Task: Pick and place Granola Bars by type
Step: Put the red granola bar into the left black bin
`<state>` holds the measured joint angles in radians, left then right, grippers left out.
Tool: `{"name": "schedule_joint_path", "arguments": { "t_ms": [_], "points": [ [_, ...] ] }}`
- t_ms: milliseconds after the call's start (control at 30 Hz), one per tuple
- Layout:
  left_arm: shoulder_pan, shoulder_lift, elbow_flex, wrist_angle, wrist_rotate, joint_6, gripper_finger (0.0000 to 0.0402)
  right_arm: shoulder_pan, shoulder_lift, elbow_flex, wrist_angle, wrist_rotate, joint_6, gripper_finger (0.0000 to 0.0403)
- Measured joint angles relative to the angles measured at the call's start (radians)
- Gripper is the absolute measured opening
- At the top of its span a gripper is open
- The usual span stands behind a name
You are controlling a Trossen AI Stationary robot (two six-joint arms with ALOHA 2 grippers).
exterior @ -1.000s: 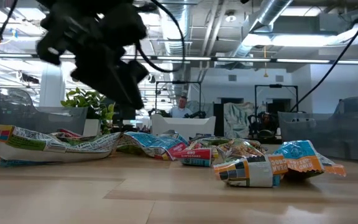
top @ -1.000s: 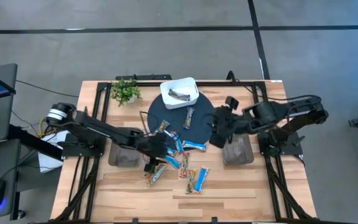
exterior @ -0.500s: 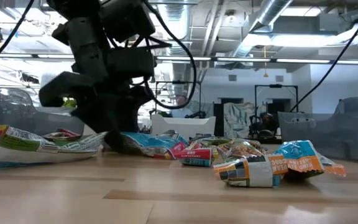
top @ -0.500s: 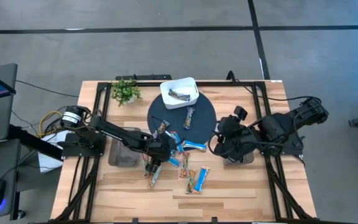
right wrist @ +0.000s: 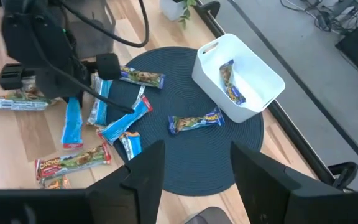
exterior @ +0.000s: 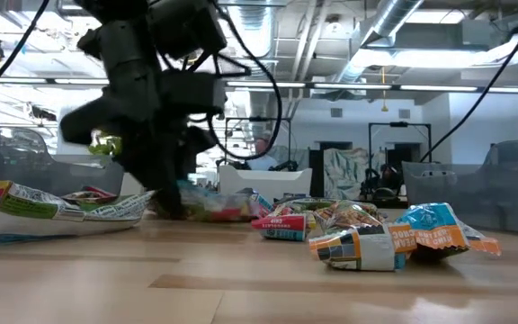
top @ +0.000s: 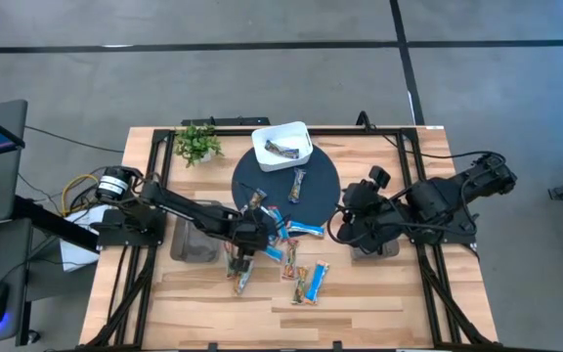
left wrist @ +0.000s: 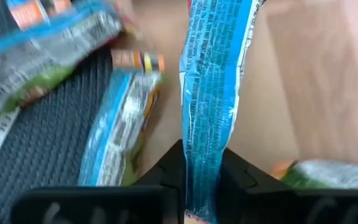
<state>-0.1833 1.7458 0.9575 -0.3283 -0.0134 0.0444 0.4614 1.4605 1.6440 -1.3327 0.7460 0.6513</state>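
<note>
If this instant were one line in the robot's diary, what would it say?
left gripper: shut on blue bar, by the dark mat | right gripper: open, waiting above the mat | white box: one bar inside

Plant [top: 197, 144], white box [top: 282, 145], dark mat [top: 316, 181]

The left gripper [top: 245, 246] reaches low over the table's middle, jaws seemingly pinched together. The right gripper [top: 345, 221] hovers nearby, fingers apart.

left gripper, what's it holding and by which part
The left gripper pinches a blue granola bar by one end of its wrapper.
</note>
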Motion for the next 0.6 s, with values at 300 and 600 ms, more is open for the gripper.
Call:
{"name": "schedule_joint_path", "arguments": {
  "t_ms": [300,600],
  "points": [
    [0.0,0.0,0.26,-0.313,-0.058,-0.001,0.005,-0.008,0.0,0.0,-0.001,0.043,-0.026,0.0175],
    [-0.016,-0.06,0.444,-0.87,-0.168,-0.116,0.0041,-0.02,0.0,0.0,-0.002,0.043,-0.071,0.0175]
  ]
}}
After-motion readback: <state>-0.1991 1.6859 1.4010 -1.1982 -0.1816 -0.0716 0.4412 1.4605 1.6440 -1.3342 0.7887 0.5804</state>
